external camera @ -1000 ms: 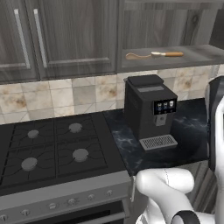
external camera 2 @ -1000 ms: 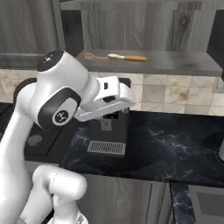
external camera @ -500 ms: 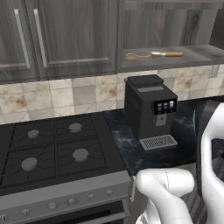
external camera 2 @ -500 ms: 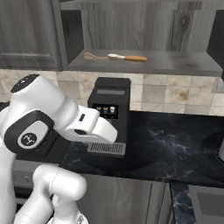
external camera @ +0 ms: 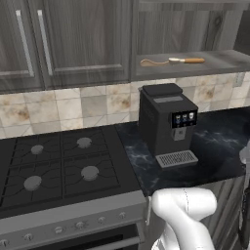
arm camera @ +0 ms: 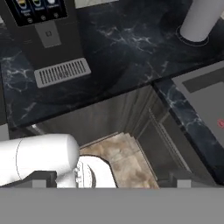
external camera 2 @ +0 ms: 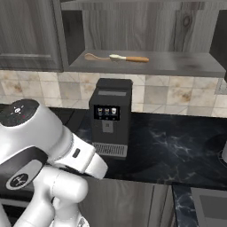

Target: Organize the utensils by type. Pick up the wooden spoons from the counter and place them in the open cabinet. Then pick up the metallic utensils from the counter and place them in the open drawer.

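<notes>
You are looking at a dark-wood kitchen with a black marbled worktop, a beige tiled splashback and an open cabinet above it. The wooden spoon lies flat on the cabinet's shelf, bowl toward the stove side, handle running the other way; in the right base view the same spoon sits about midway back on the shelf, above the coffee machine.

It looks like a light, stiff, one-piece thing: a pale brown bowl, a whitish band at the neck, and an orange-brown handle. It should not bend or break under a firm pinch, and wood is less slippery than metal. If you ever need to lift it, take the straight handle near its middle, across its width, so it does not swing.

No metallic utensil can be made out on the stretch of worktop in these views; the hand view is angled and partial, so one could lie outside the frame. That view shows the coffee machine's drip grille, a pale cylinder standing on the worktop, and lower cabinet fronts.

The pincer stands fully spread and holds nothing, its tips apart at the bottom of the hand view, hanging low in front of the worktop edge.

The stove sits beside the coffee machine.
</notes>
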Robot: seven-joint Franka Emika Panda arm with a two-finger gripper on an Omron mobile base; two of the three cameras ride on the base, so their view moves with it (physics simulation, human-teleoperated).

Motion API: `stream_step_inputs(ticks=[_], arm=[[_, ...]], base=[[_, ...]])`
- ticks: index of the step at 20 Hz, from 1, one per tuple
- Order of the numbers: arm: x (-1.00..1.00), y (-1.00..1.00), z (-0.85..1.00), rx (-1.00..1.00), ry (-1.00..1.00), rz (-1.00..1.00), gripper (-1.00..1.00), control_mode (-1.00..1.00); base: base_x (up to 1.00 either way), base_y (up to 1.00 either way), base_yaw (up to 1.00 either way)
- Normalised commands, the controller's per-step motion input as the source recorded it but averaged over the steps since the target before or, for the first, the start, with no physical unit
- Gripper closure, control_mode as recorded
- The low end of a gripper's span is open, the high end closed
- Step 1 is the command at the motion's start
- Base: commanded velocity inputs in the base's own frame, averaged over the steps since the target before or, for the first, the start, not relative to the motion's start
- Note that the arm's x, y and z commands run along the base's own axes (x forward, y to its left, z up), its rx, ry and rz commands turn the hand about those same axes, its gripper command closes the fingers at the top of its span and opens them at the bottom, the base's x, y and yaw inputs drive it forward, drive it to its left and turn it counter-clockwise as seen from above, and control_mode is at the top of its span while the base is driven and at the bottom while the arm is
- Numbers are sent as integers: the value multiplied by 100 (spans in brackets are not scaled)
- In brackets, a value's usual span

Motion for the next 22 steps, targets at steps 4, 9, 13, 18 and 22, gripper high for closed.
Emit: stream_step_inputs(ticks=[4,9,13,18,22], arm=[[-9,57,-15,2,-20,0,-100,-100],[0,65,-33,0,-17,0,-100,-100],[0,47,-29,-1,-12,0,-100,-100],[0,2,0,0,-1,0,-100,-100],[-9,0,0,0,0,0,-100,-100]], base=[[0,0,0],[0,0,0],[0,0,0],[0,0,0],[0,0,0]])
